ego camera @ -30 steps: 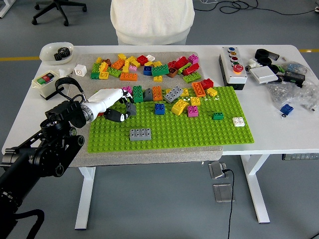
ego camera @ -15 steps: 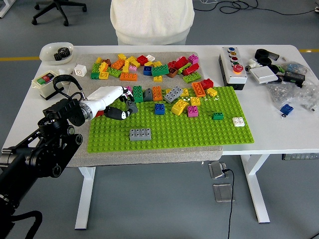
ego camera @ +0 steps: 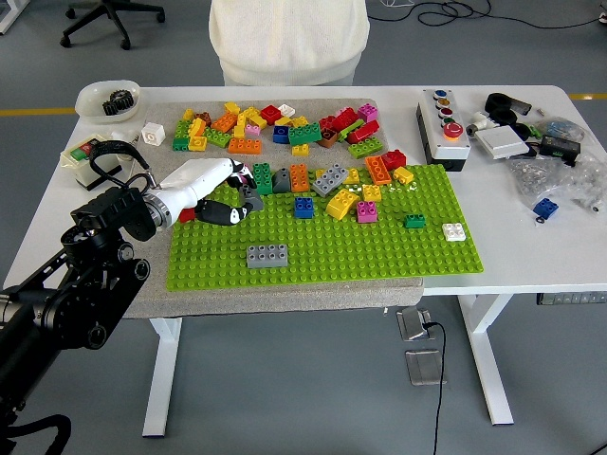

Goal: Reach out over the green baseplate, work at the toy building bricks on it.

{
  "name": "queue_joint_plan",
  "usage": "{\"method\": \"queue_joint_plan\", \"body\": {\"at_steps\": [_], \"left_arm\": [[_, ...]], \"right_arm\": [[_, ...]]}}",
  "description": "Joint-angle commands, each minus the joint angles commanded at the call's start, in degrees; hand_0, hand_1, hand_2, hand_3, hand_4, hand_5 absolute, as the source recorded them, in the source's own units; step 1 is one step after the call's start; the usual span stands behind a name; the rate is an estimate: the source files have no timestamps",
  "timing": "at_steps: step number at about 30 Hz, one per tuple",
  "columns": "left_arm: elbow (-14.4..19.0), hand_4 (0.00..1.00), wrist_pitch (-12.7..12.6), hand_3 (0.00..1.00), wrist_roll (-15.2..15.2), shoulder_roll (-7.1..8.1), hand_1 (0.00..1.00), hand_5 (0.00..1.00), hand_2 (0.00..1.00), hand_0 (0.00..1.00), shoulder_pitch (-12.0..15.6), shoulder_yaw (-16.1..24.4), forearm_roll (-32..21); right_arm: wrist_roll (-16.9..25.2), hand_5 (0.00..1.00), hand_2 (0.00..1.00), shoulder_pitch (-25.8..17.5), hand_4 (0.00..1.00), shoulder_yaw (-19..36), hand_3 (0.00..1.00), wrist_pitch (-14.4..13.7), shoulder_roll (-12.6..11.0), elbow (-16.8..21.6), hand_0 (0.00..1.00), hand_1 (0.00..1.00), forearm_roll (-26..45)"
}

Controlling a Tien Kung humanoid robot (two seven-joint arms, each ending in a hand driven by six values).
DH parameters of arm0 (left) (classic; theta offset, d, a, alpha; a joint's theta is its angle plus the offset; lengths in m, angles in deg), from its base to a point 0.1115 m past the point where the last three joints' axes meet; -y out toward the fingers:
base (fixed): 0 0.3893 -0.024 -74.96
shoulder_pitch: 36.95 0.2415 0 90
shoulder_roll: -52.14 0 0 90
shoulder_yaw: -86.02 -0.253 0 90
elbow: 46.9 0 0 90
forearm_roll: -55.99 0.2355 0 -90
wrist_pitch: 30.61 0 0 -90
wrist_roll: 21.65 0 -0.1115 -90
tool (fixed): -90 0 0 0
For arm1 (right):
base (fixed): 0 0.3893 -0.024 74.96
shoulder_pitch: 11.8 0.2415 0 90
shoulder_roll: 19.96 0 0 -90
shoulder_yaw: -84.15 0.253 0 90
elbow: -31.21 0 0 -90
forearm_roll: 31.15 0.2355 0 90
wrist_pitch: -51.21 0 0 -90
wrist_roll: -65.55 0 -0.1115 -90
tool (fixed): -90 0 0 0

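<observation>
Left arm: black, enters from the lower-left corner and extends up and to the right over the table.
Left wrist: silver-grey cuff joins the black forearm to the white hand shell; black cable loops above it.
Left hand (ego camera: 216,192): white back facing up, pointing right; dark fingers (ego camera: 248,192) curled downward at the tip, thumb lying low beneath the palm. Whether anything is grasped cannot be determined.
Right arm: not visible.
Person: none visible; white-covered chair at the far edge.
</observation>
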Motion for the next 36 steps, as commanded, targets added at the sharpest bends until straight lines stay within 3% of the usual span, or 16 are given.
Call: {"method": "queue_joint_plan", "body": {"at_steps": [16, 36], "left_arm": [[7.55, 0.415, 0.91, 0.550, 0.69, 1.95, 0.645, 0.173, 0.543, 0.681, 3.80, -1.66, 0.00], [15.20, 0.426, 1.81, 0.554, 1.44, 2.76, 0.644, 0.179, 0.546, 0.683, 9.03, -2.27, 0.00]], "right_arm": [[-0.05, 0.517, 0.620, -0.44, 0.726, 0.27, 0.527, -0.08, 0.08, 0.00, 0.732, 0.610, 0.04], [0.00, 0.517, 0.620, -0.54, 0.726, 0.43, 0.527, -0.16, 0.09, 0.00, 0.730, 0.610, 0.27]]}}
